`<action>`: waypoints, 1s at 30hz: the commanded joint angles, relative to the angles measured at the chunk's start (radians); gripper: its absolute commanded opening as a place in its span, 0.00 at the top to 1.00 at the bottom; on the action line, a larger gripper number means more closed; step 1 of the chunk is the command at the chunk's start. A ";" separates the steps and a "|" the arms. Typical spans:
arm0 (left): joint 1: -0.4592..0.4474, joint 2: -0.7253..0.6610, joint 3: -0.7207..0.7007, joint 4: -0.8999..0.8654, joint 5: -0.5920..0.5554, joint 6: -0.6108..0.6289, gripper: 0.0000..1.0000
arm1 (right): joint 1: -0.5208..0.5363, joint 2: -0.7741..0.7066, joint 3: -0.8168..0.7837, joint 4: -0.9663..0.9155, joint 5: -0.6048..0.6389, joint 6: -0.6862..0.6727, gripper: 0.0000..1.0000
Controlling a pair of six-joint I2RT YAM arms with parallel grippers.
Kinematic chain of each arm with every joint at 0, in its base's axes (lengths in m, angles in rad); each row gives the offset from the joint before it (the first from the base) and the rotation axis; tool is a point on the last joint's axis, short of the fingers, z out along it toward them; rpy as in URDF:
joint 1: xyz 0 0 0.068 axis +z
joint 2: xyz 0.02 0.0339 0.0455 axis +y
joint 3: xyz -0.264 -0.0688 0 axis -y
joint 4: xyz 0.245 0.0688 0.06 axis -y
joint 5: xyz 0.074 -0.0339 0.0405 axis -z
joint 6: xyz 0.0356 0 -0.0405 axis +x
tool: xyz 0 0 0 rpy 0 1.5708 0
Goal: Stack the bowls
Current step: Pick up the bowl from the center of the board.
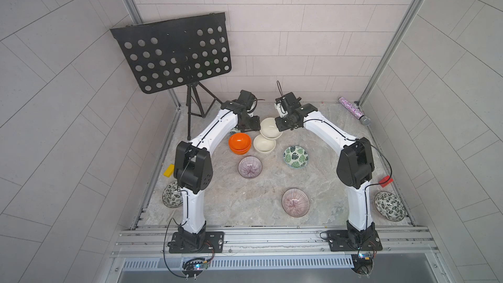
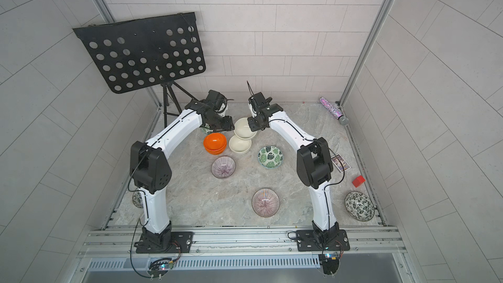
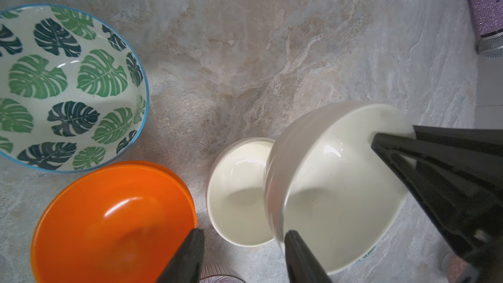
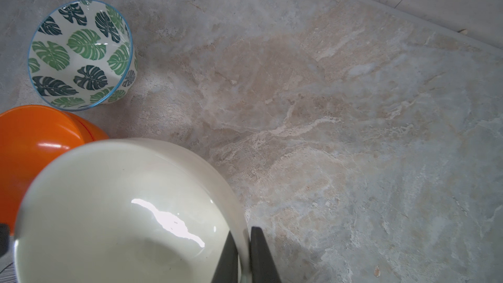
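Note:
My right gripper (image 4: 243, 243) is shut on the rim of a cream bowl (image 1: 269, 127), holding it tilted over a second cream bowl (image 1: 264, 144) on the table. My left gripper (image 3: 242, 243) is open. One finger lies just inside the held bowl's (image 3: 334, 186) near rim; the other is over the stacked orange bowls (image 1: 239, 142). One green-leaf bowl (image 1: 296, 157) sits to the right and another (image 3: 68, 85) lies under the left arm. Two purple striped bowls (image 1: 250, 166) (image 1: 295, 202) sit nearer the front. Dark leaf bowls (image 1: 172, 198) (image 1: 389, 206) lie at the front corners.
A black perforated music stand (image 1: 174, 53) rises at the back left. A glitter microphone (image 1: 353, 110) lies at the back right. A yellow block (image 1: 168, 170) is at the left edge, a red block (image 1: 386, 181) at the right edge, and a card (image 2: 340, 163) near the right arm.

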 commanded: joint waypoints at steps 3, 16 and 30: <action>-0.010 0.022 -0.007 0.005 0.006 0.003 0.53 | 0.018 0.001 0.041 0.027 -0.030 0.023 1.00; -0.012 0.063 -0.002 0.010 0.014 -0.011 0.83 | 0.030 0.004 0.031 0.053 -0.069 0.045 1.00; -0.012 0.193 0.167 -0.151 0.015 0.026 1.00 | 0.005 -0.092 -0.103 0.170 -0.103 0.088 0.63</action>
